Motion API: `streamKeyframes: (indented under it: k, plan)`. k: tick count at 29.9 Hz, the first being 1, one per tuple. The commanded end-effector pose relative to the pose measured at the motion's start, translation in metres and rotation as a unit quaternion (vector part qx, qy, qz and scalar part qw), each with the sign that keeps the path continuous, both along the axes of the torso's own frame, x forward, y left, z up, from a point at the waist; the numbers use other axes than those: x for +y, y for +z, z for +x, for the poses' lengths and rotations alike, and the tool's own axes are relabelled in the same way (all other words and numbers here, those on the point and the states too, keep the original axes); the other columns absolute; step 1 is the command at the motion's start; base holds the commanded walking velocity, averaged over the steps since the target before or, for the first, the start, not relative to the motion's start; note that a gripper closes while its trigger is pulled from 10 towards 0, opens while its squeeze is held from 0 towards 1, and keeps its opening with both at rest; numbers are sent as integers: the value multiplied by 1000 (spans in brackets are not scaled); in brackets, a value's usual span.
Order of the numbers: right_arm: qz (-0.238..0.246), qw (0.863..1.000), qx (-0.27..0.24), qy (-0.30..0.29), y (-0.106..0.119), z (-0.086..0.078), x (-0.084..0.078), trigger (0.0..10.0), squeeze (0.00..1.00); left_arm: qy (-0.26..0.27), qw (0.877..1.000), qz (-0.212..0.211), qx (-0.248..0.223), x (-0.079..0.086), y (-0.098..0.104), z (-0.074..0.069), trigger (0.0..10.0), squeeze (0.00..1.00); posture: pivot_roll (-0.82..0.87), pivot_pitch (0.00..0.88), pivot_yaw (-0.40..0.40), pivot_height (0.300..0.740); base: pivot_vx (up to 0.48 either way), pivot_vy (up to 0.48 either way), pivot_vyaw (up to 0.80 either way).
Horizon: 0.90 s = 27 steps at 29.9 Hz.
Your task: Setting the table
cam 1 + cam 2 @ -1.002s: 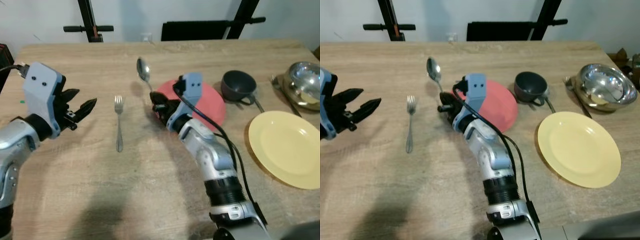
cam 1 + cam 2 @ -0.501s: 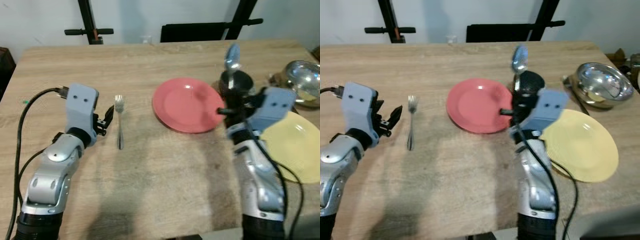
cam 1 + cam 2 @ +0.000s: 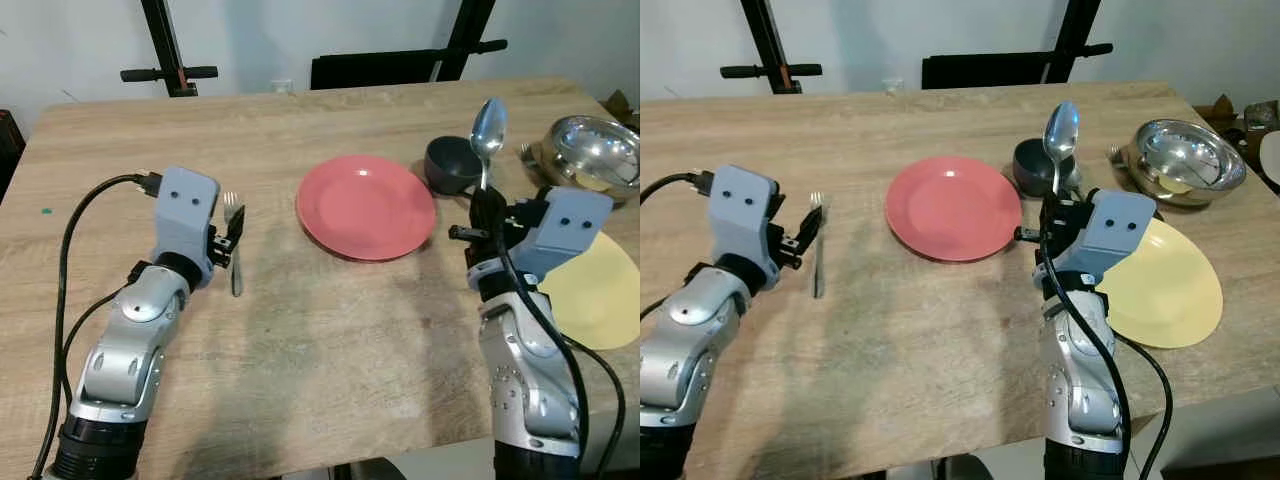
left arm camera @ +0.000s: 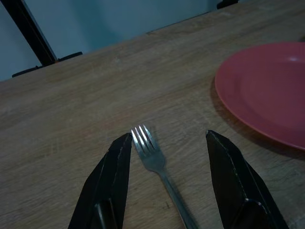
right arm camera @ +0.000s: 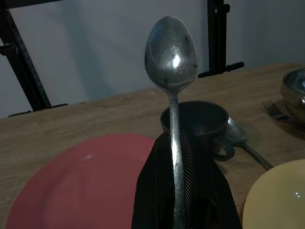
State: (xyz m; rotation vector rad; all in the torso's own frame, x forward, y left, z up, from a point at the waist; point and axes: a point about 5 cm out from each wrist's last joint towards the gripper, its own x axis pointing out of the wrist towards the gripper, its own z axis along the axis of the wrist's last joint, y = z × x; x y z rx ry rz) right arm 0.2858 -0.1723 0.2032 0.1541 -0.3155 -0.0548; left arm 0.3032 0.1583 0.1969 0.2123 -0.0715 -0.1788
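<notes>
Right now: right gripper [image 3: 1054, 212] clamped on upright spoon [image 3: 488, 128], just right of red plate [image 3: 366, 206]. Left gripper [image 4: 167, 157] spread wide around fork [image 4: 150, 155] on table [image 3: 300, 340]; behind spoon, dark cup [image 5: 198, 119].

two plates: one red plate [image 3: 366, 207], one yellow plate [image 3: 597, 292]. two forks: one fork [image 3: 233, 240] left of the red plate, a second fork [image 5: 278, 112] by the steel bowl [image 3: 597, 150]. two spoons: raised spoon [image 3: 487, 135], second spoon [image 5: 243, 142] beside the one dark cup [image 3: 452, 165].
</notes>
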Motion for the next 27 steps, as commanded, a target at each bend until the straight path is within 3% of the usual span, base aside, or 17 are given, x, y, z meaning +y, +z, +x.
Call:
streamKeyframes:
  k: [1, 27]
  plan:
    - [-4, 1000, 2, -4, 0, -3, -2, 10000, 0, 0, 1000, 5, 1, -1, -2, 1, 10000, 0, -137, 56, 70, 740, 0, 0, 0]
    - [-5, 999, 31, -6, -17, -3, -5, 10000, 0, 13, 999, -25, 17, -12, -15, -1, 10000, 0, -135, 48, 63, 740, 0, 0, 0]
